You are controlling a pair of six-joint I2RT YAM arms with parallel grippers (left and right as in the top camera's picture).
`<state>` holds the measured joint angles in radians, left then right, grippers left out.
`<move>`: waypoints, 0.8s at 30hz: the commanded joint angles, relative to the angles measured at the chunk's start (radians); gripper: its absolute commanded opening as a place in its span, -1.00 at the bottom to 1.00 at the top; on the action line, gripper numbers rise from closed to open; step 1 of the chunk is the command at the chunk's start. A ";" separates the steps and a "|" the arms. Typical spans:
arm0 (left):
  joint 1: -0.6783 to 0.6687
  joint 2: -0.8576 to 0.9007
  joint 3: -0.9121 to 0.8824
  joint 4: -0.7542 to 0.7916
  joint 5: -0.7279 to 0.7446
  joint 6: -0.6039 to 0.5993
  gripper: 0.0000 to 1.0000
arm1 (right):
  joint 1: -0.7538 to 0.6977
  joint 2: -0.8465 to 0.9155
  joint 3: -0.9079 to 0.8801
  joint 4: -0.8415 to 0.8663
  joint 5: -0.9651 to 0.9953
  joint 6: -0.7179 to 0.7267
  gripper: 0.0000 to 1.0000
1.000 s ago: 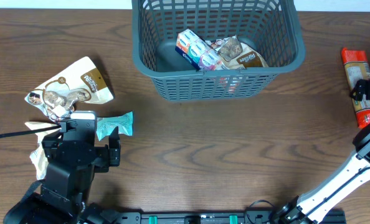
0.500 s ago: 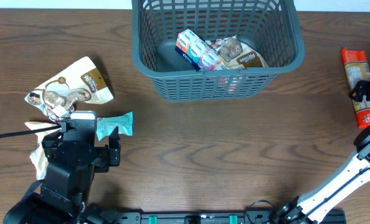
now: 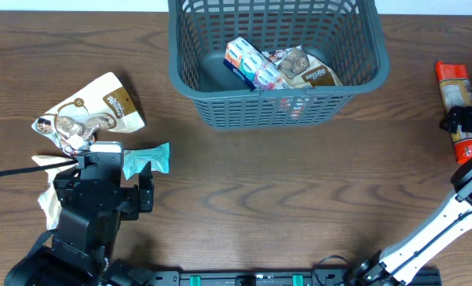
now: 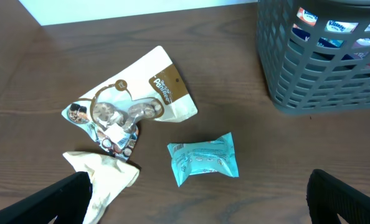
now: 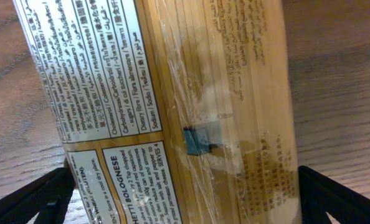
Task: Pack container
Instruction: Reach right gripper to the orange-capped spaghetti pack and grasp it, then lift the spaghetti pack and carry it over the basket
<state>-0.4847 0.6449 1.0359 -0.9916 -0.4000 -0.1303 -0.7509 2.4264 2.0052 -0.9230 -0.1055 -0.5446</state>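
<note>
Surface: dark brown wood-grain table, seen from overhead.
Container: grey-blue slotted basket, upright at 12 o'clock against the far table edge.
Contents: blue-and-pink tissue packs on the base, brown-and-white pouch touching them on the 3 o'clock side.
Loose at 9 o'clock: white-and-brown snack pouch, lying flat, well apart from the basket.
Teal packet: at 8 o'clock, just beside the left arm's head, apart from the pouch.
Cream wrapper: crumpled, touching the pouch's near end, partly under the left arm in the overhead view.
Left gripper: released, jaws spread wide, nothing between them; teal packet just ahead of it in the wrist view.
Spaghetti pack: red-ended, flat on the table at 3 o'clock, long axis running 12 to 6.
Right gripper: released, jaws spread, straddling the spaghetti pack across its width; contact with its edges unclear.
</note>
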 commanded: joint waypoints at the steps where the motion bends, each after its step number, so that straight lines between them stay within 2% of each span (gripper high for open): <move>1: -0.001 -0.002 0.013 -0.003 -0.012 -0.001 0.97 | -0.010 0.011 -0.005 -0.012 0.000 0.014 0.96; 2: -0.001 -0.002 0.013 -0.003 -0.013 -0.001 0.97 | -0.010 0.011 -0.005 -0.015 0.000 0.014 0.86; 3: -0.001 -0.002 0.013 -0.003 -0.013 -0.001 0.97 | -0.010 0.011 -0.005 -0.016 0.000 0.019 0.27; 5: -0.001 -0.002 0.013 -0.003 -0.013 -0.001 0.97 | -0.010 0.011 -0.005 -0.011 0.000 0.060 -0.50; 7: -0.001 -0.002 0.013 -0.003 -0.013 -0.001 0.97 | -0.010 0.011 -0.005 -0.006 -0.001 0.090 -0.94; 13: -0.001 -0.002 0.013 -0.003 -0.013 -0.001 0.97 | -0.005 0.008 -0.003 -0.011 -0.084 0.171 -0.97; 19: -0.001 -0.002 0.013 -0.003 -0.013 -0.001 0.97 | 0.013 -0.015 0.034 -0.026 -0.372 0.270 -0.97; 24: -0.001 -0.002 0.013 -0.003 -0.013 -0.001 0.97 | 0.033 -0.056 0.148 -0.061 -0.650 0.368 -0.98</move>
<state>-0.4847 0.6449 1.0359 -0.9916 -0.4000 -0.1303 -0.7418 2.4153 2.0418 -0.9947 -0.4450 -0.2623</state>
